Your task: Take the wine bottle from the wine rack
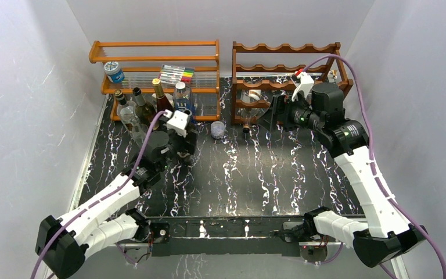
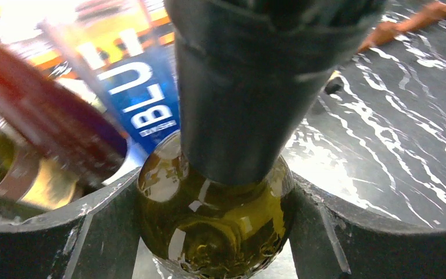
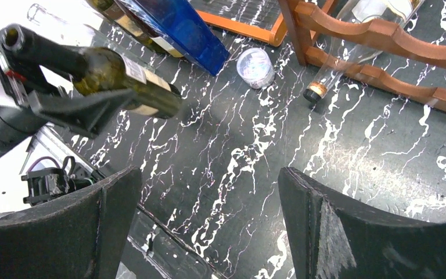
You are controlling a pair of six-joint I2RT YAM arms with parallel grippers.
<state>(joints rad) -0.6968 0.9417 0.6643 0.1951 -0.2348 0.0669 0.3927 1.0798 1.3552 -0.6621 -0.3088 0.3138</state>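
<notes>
The left gripper (image 2: 215, 250) is clamping partway closed around the green wine bottle (image 3: 122, 81) just below its neck, holding it out over the table at about 9 o'clock from the wine rack (image 1: 287, 47), clear of the cradles. The right gripper (image 3: 209, 221) is gaping wide, holding nothing. I'm thinking the glossy glass is liable to slide or swing in that single pinch, or clip the standing bottles (image 1: 142, 102) crowding at 11 o'clock.

Left arm (image 1: 101, 206) and right arm (image 1: 366, 174): white shells on the long links, black joints. A purple cable (image 1: 354, 75) trails behind the left pincer (image 2: 215, 226) and the right pincer (image 3: 209, 232), and each carries a white camera block (image 1: 178, 121). 2 green lights (image 1: 302, 120) glow behind the right pincer. Fingers (image 3: 337, 226) are matte black wedges.
</notes>
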